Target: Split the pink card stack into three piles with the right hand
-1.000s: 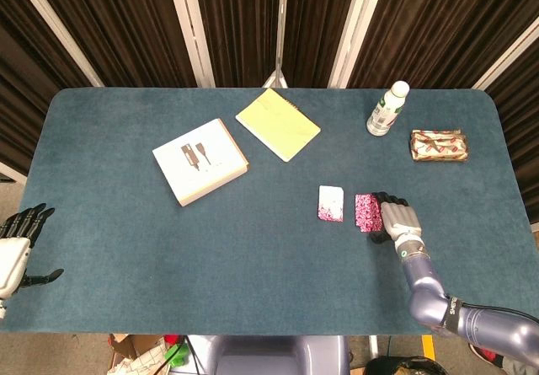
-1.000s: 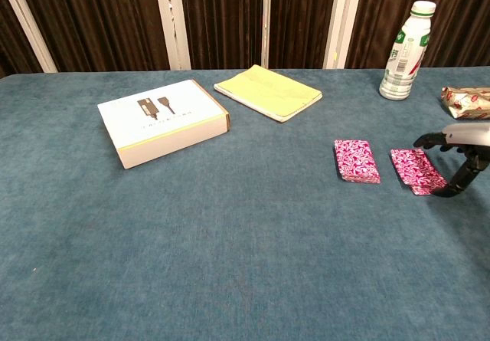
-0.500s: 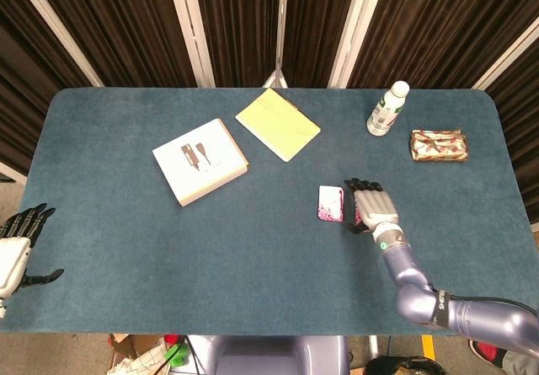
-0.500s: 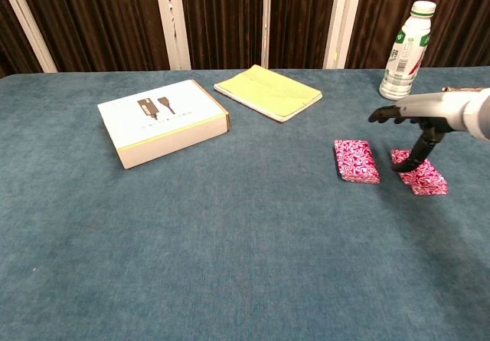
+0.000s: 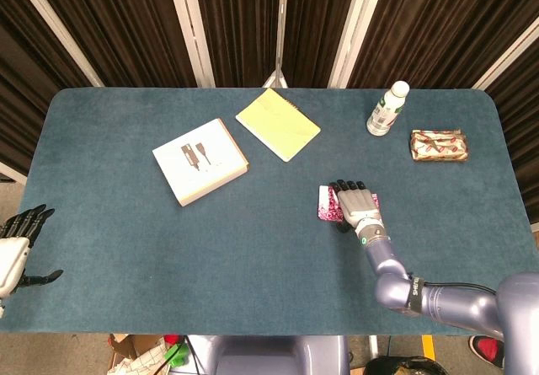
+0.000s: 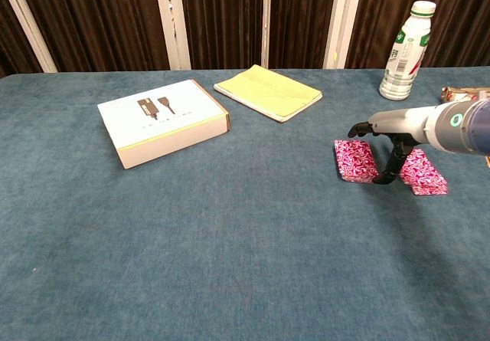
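The taller pink card stack point(image 6: 354, 160) lies right of the table's middle, also visible as the pink card stack point(image 5: 327, 204) in the head view. A thinner pink pile point(image 6: 423, 172) lies just to its right. My right hand point(image 6: 391, 136) hangs between the two, fingers out over the taller stack and thumb point(image 6: 389, 174) down at that stack's right edge. From above, my right hand point(image 5: 354, 203) covers the stack's right side and most of the thinner pile. It holds nothing that I can see. My left hand point(image 5: 18, 242) hangs off the table's left edge with its fingers apart.
A white box point(image 5: 200, 161) and a yellow notepad point(image 5: 278, 124) lie at the back left of the blue table point(image 5: 253, 257). A white bottle point(image 6: 402, 51) stands at the back right, with a wrapped packet point(image 5: 438, 146) beside it.
My right hand has moved left, from beside the thinner pile to the right edge of the taller stack. Both piles and my left hand stayed put.
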Tool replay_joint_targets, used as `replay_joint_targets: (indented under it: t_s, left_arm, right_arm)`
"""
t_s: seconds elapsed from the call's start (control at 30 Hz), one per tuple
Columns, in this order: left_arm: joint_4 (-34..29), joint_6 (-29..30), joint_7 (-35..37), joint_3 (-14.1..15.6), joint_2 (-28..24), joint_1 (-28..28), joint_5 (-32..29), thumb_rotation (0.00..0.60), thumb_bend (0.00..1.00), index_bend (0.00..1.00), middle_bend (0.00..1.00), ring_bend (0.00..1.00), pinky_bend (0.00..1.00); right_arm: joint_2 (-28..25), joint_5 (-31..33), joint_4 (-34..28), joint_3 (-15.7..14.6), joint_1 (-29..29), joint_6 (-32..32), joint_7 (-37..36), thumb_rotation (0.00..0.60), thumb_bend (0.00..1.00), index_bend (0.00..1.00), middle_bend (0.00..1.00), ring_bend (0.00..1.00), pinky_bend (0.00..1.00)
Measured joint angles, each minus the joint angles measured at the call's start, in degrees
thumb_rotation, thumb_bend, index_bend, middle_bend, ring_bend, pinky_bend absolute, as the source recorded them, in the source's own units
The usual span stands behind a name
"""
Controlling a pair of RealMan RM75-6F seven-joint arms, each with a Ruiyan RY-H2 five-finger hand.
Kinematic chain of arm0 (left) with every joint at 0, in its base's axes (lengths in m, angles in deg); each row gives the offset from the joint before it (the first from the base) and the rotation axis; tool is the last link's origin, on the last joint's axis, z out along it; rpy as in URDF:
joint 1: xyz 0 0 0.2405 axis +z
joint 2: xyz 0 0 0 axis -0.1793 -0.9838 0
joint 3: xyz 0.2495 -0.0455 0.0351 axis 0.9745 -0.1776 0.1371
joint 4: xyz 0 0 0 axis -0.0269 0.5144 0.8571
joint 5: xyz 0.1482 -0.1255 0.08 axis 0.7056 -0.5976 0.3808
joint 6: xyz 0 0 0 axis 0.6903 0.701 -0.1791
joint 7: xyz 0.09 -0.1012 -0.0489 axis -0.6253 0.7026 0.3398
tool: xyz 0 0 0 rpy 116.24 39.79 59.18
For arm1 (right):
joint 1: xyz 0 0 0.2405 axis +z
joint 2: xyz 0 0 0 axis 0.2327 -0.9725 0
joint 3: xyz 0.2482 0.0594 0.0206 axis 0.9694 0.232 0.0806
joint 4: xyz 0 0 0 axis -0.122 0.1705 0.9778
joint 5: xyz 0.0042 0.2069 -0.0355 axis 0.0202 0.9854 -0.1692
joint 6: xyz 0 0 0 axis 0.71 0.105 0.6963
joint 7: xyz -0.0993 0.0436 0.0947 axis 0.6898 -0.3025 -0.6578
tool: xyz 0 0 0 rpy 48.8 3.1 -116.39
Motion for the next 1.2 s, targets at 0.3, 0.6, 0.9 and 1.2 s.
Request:
replay_joint_targets:
  t_s: [0.3, 0.6, 0.9, 1.2]
  left_arm:
    - [-0.08, -0.12, -0.30, -0.02, 0.04, -0.04, -0.29, 0.600, 0.00, 0.00, 0.00, 0.00, 0.00]
    - [-0.09, -0.18, -1.09, 0.12, 0.21, -0.12, -0.15, 0.600, 0.00, 0.00, 0.00, 0.00, 0.00]
    - [-0.02, -0.16, -1.07, 0.09, 0.30, -0.14, -0.25, 0.600, 0.00, 0.00, 0.00, 0.00, 0.00]
    - [-0.10, -0.22, -0.78, 0.08, 0.20, -0.17, -0.28, 0.600, 0.00, 0.00, 0.00, 0.00, 0.00]
  right_arm:
    - [2.19, -0.93, 3.54, -0.10, 0.28, -0.58, -1.63, 0.600, 0.34, 0.00, 0.00, 0.00, 0.00]
    - [2.96, -0.38, 5.06, -0.39, 0.38, -1.05, -2.03, 0.600, 0.34, 0.15, 0.00, 0.00, 0.00]
    - [3.57, -0.06, 5.56, -0.41, 0.46, -0.64, -2.24, 0.600, 0.34, 0.37, 0.09, 0.00, 0.00]
    - [3.82, -2.98, 5.17, 0.40, -0.39, 0.89, -4.21, 0.600, 0.34, 0.66, 0.19, 0.00, 0.00]
